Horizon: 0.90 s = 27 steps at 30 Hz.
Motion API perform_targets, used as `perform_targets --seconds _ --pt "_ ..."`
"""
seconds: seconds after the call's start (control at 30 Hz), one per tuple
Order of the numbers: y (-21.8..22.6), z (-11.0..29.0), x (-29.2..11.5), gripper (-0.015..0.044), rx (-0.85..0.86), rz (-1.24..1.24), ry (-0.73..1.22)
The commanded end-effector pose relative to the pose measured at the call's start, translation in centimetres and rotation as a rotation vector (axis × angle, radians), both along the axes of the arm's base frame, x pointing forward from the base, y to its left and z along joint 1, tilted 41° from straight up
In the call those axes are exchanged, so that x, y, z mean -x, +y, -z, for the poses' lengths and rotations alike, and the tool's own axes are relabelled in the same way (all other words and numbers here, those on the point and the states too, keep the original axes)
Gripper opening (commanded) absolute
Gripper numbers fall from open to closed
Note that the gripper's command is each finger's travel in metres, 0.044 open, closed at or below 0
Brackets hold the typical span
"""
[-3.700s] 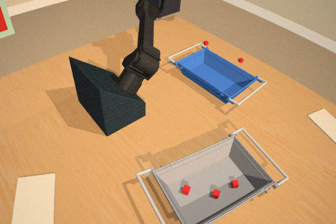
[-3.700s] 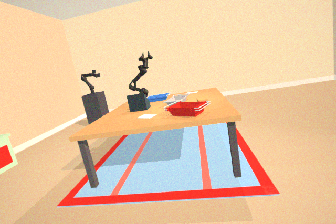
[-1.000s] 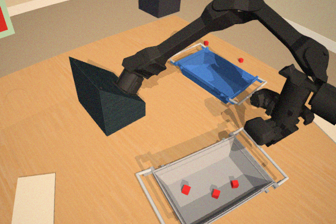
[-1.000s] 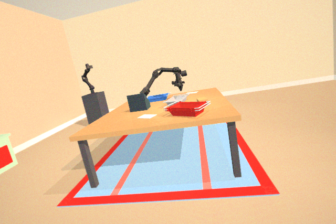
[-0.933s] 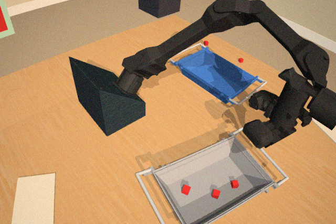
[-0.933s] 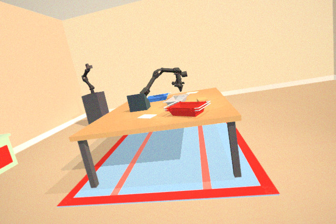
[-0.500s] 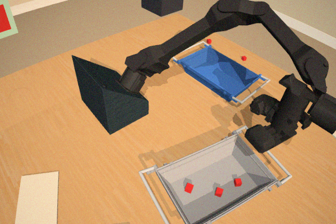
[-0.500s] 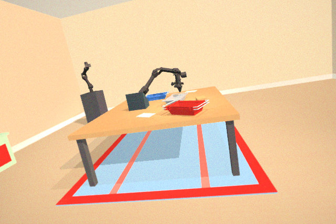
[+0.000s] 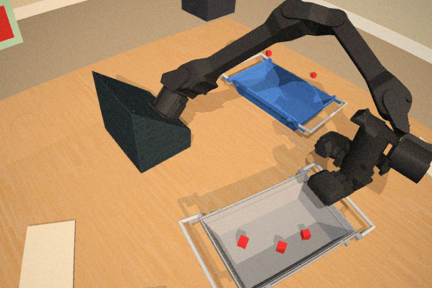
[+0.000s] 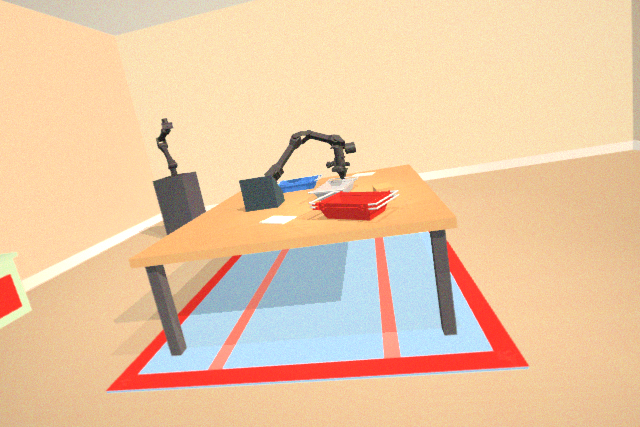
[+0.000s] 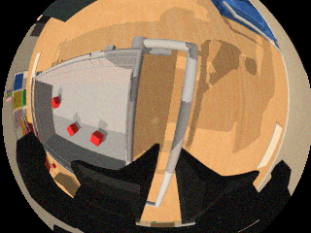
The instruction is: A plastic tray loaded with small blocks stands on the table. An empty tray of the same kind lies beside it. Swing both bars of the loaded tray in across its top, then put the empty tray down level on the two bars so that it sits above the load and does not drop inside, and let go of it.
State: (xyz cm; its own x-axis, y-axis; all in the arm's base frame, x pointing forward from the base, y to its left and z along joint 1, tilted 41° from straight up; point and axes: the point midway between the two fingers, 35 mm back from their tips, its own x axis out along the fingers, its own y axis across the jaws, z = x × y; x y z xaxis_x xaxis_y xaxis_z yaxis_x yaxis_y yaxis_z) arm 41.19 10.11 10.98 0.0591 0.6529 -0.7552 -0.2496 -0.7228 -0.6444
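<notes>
1. Gripper (image 9: 322,166) hung over 1 end of the grey tray (image 9: 264,208), its fingers narrowly parted and holding nothing.
2. In the wrist view, the wire bar (image 11: 185,100) at that end, swung out over the table (image 9: 69,138), ran up from the slim gap between the fingers, untouched as far as could be seen.
3. Beyond the fingertips to 1 side lay 3 red blocks (image 9: 281,247) inside the tray.
4. Blue tray (image 9: 282,91) lay well apart, on the other side.

The loaded tray (image 9: 279,204) is grey with three red blocks (image 9: 242,241). The empty tray (image 9: 279,91) is blue. The worktop (image 9: 69,173) is orange wood grain.
</notes>
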Motion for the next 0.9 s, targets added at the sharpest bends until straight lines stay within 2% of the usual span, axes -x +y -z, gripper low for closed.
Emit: perform_targets --seconds 0.0,0.47,0.77,0.87 --pt "-1.7 -0.6 0.1 0.008 0.0 0.01 -0.006" --pt "-5.0 0.8 1.1 0.008 0.001 0.01 -0.005" --pt "-5.7 4.0 1.6 0.008 0.002 0.01 -0.005" --pt "-6.0 3.5 1.6 0.008 0.002 0.011 -0.005"
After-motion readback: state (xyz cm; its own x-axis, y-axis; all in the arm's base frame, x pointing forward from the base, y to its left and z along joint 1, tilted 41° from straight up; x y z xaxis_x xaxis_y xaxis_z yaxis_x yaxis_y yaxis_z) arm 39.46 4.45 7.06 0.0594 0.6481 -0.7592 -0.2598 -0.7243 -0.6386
